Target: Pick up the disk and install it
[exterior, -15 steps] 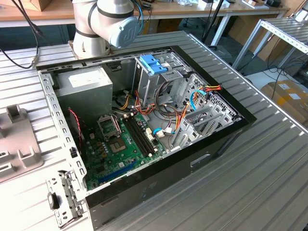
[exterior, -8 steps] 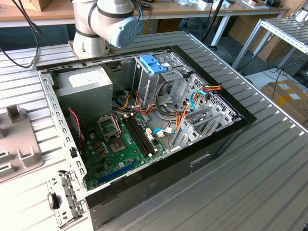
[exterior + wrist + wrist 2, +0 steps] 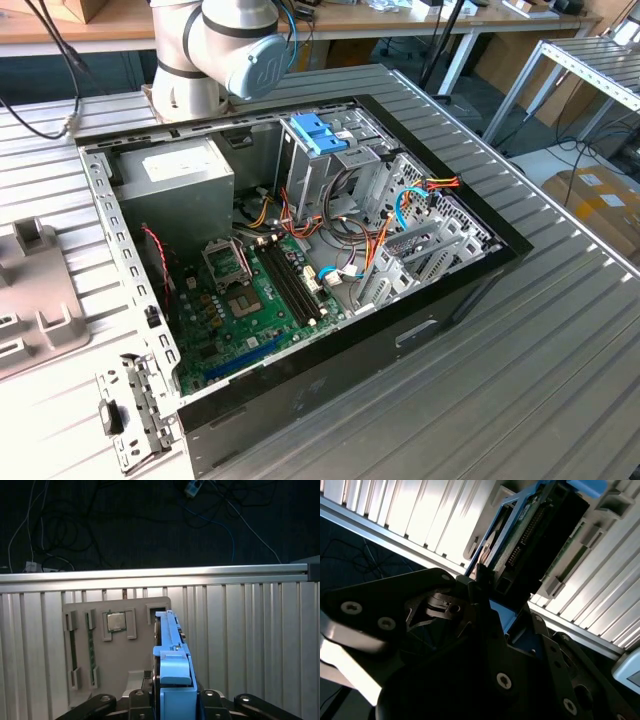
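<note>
The disk (image 3: 172, 650) stands on edge in its bright blue carrier, over the grey parts tray (image 3: 135, 670) on the ribbed table. In the second wrist view the disk (image 3: 540, 535) shows its dark body and connector side inside the blue frame. My gripper (image 3: 172, 695) sits at the disk's near end with a dark finger on each side of the carrier, shut on it. In the second wrist view the gripper (image 3: 482, 587) meets the blue frame at its lower end. I cannot tell whether the disk still touches the tray.
The open computer case (image 3: 480, 270) lies in the exterior view, with a motherboard, cables, a grey power-supply box (image 3: 180, 175) and a light-blue latch block (image 3: 318, 133) on the drive cage. The arm's base (image 3: 215, 50) stands behind it. The tray also holds a processor chip (image 3: 117, 621).
</note>
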Robot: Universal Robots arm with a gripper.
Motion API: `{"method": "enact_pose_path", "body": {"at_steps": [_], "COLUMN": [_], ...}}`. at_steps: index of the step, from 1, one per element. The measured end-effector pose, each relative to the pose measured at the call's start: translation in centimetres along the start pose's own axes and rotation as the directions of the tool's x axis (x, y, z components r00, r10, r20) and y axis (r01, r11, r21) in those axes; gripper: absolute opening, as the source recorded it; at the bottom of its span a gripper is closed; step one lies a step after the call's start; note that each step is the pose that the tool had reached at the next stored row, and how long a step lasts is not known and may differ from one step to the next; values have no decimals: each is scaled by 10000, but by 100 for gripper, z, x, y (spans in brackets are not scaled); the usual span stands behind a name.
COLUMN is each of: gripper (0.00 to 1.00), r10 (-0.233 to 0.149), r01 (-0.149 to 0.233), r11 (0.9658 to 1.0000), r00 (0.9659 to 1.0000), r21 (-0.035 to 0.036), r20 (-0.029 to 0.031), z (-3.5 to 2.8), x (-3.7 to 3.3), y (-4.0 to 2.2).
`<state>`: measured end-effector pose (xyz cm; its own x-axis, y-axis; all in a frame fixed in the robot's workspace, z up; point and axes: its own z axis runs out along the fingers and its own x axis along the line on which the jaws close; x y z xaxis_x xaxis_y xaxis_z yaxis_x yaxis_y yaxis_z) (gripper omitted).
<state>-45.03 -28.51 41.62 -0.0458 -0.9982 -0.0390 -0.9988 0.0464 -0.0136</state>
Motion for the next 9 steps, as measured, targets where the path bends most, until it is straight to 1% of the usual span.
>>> {"method": "enact_pose_path", "body": {"at_steps": [9], "gripper": [37], "r10": [0], "r01": [0], "r11": [10000], "r00": [10000], "r21": [0], "r20": [1], "z": [-52], "x": [-2], "y": [-1]}}
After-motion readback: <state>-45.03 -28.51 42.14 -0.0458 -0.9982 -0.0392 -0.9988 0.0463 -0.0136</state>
